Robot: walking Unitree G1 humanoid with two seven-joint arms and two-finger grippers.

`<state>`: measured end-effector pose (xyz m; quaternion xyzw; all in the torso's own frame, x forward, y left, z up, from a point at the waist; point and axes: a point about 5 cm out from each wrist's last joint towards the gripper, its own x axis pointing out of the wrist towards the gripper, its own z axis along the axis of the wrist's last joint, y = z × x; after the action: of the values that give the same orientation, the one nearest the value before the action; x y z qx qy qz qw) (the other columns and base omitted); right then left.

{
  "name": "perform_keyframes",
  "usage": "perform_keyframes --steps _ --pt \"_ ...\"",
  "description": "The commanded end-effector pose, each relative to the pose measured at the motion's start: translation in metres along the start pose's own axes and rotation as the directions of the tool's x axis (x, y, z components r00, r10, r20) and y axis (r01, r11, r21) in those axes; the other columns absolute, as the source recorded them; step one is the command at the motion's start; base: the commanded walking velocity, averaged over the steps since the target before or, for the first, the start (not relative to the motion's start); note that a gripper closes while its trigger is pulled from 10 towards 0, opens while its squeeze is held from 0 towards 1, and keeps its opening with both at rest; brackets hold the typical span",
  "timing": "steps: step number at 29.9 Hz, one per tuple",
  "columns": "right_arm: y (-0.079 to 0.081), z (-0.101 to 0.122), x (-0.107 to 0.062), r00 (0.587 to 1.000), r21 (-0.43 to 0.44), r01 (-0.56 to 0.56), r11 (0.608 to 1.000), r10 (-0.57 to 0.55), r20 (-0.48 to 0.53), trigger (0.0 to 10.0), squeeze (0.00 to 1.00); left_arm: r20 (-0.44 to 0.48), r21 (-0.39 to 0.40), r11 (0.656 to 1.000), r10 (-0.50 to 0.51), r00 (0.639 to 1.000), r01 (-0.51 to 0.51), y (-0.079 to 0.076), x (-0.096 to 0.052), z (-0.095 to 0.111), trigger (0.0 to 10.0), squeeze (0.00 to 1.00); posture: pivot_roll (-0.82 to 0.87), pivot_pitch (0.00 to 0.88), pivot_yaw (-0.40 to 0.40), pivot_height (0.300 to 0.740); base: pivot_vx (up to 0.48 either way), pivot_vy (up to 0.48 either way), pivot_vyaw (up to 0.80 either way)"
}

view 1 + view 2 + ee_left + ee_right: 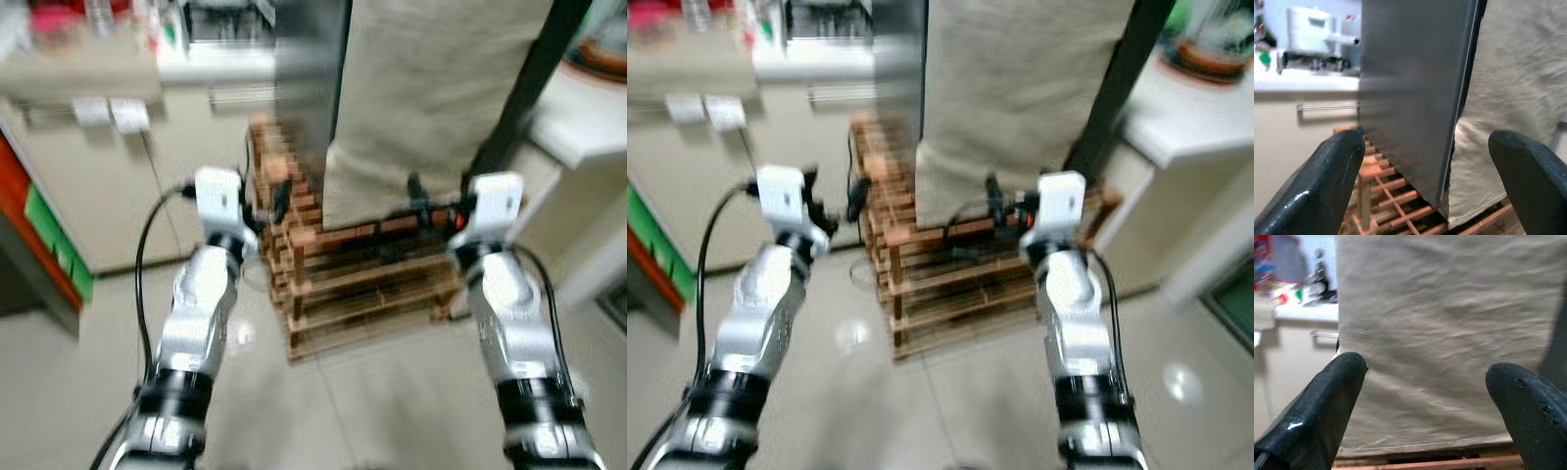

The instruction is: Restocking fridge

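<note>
Nearest the camera are the two silver arms, raised side by side over the tiled floor (pixel 372 411). Beyond them stands the fridge (pixel 1415 98), a tall grey slab whose right side is draped with a beige cloth (pixel 1449 333); it rests on a wooden pallet (pixel 362 294). A pale desk (pixel 78 73) with blurred clutter runs along the left, and a white desk (pixel 1195 117) sits to the right. The left tool (pixel 1425 181) has its fingers spread wide with nothing between them, aimed at the fridge's edge where steel meets cloth. The right tool (pixel 1425 406) is likewise spread and bare, facing the cloth. No stock is held. The head views are blurred, so the robot is probably moving: the likely risks are a foot catching the pallet, or fingers snagging the cloth instead of finding the door.
</note>
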<state>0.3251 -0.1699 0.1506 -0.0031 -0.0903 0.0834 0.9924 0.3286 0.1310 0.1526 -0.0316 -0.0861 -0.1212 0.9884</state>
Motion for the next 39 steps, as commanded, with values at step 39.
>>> perform_keyframes --steps 39 --pt "0.009 -0.007 0.004 0.993 0.075 0.104 0.992 -0.107 0.041 10.0 0.0 -0.041 0.046 0.999 -0.019 0.999 0.021 -0.011 0.019 0.0 10.0 0.0 -0.04 0.0 0.025 0.74 0.0 0.254 -0.53"
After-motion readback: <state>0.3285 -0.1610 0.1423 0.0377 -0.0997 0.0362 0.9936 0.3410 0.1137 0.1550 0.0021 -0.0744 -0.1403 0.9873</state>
